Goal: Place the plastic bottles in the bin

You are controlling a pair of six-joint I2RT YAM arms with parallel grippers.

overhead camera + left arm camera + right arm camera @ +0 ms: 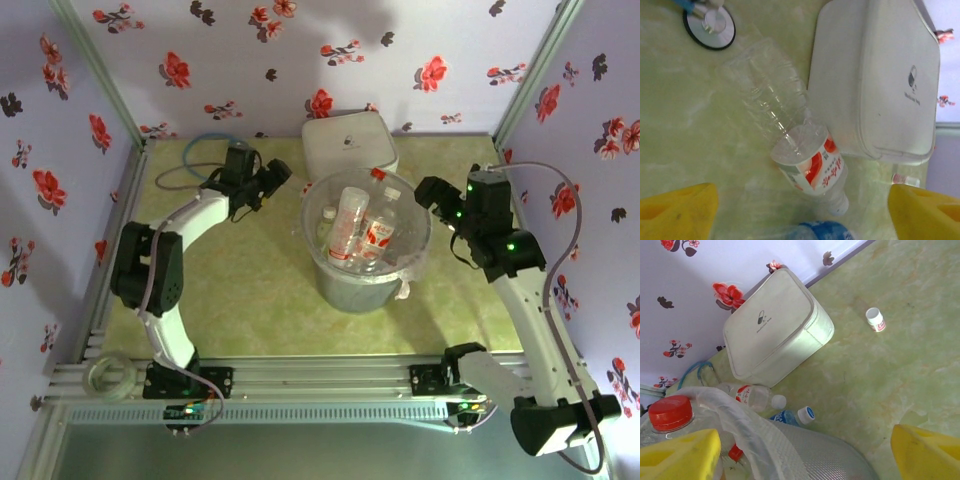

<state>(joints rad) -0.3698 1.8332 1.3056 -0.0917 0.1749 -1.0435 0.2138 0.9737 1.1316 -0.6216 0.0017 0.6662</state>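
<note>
Two plastic bottles lie on the green table between the white box and the bin. One has a red-and-white label and a white cap (809,167) (752,397); the other has a blue label (825,231) (794,416). The grey bin (355,290) (835,457), lined with a clear bag (740,427), holds several bottles (350,225), one of them red-capped (670,414). My left gripper (275,180) (802,215) hangs open just above the two lying bottles, its yellow fingers (677,207) wide apart. My right gripper (432,190) (802,455) stands open over the bin's right rim, holding nothing.
The white rounded-square box (348,140) (875,75) (775,330) stands behind the bin against the back wall. A tiny white bottle stands on the table right of the box. A round metal disc (710,25) and a blue cable (195,150) lie at the back left.
</note>
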